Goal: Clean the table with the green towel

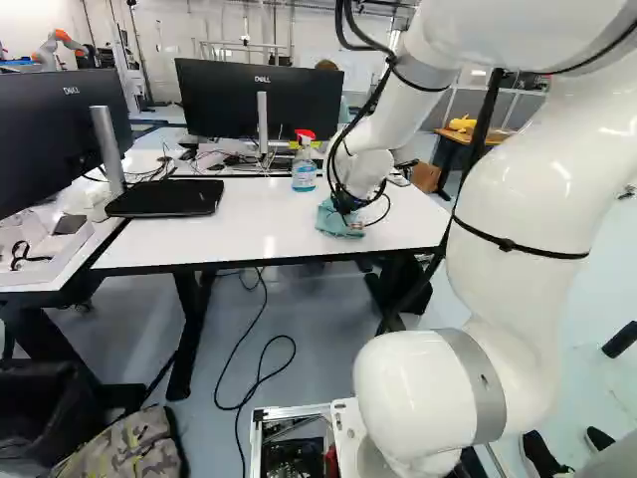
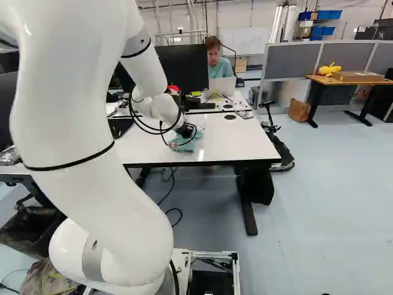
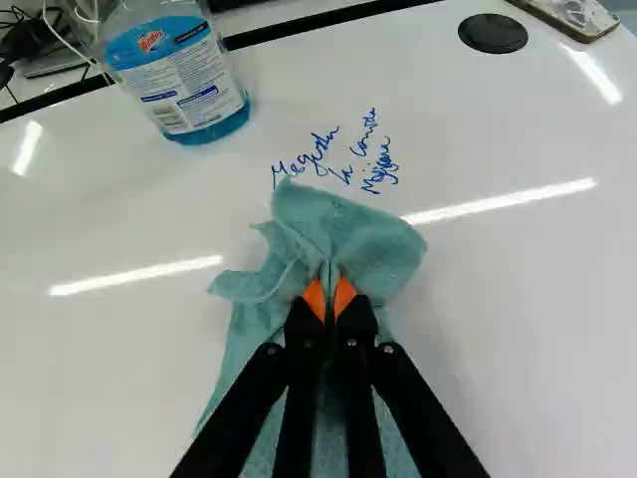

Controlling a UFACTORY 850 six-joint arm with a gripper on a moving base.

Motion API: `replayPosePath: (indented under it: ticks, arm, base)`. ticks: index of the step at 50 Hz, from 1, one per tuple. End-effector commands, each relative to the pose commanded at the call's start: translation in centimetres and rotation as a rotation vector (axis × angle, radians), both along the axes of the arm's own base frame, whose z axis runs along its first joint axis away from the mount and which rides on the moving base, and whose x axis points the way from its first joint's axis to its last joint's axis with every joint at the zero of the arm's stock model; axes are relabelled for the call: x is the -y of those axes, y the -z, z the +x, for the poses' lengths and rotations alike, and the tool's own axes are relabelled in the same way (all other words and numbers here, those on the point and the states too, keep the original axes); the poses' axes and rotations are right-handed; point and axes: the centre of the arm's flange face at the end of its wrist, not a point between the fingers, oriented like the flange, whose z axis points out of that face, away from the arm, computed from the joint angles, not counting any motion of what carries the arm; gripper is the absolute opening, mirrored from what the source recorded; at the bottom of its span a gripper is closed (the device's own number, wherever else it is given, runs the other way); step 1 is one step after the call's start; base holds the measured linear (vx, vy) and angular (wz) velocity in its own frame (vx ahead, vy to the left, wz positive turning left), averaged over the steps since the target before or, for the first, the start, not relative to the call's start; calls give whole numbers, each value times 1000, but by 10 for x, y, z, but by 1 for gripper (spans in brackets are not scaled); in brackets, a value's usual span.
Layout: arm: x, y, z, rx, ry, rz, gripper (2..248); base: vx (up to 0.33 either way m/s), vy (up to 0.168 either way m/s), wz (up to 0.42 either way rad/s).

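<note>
Well, the pincer (image 1: 348,202) has its orange pads (image 3: 315,299) pinched close on the green towel (image 3: 348,234), whose folds spread under and around it on the white table (image 3: 518,329). Just ahead of it runs blue handwriting (image 3: 320,145); further ahead, to its left, stands the spray bottle (image 3: 184,85), and to its right, a black disc (image 3: 493,33)

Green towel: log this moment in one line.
gripper shut on green towel | towel on table | blue writing ahead, not wiped off | spray bottle upright

Open tabletop (image 3: 528,319) short of obstructing spray bottle (image 3: 184,85)
</note>
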Motion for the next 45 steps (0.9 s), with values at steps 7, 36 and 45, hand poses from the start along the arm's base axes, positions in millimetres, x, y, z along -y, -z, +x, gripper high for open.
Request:
replayPosePath:
  ticks: [7, 36, 45]
  arm:
    - [5, 0, 13, 5, 9, 0, 31]
    - [49, 0, 10, 5, 98, 0, 31]
    - [50, 0, -4, 0, 103, 0, 31]
  base:
    - [0, 0, 0]
    - [0, 0, 0]
    - [0, 0, 0]
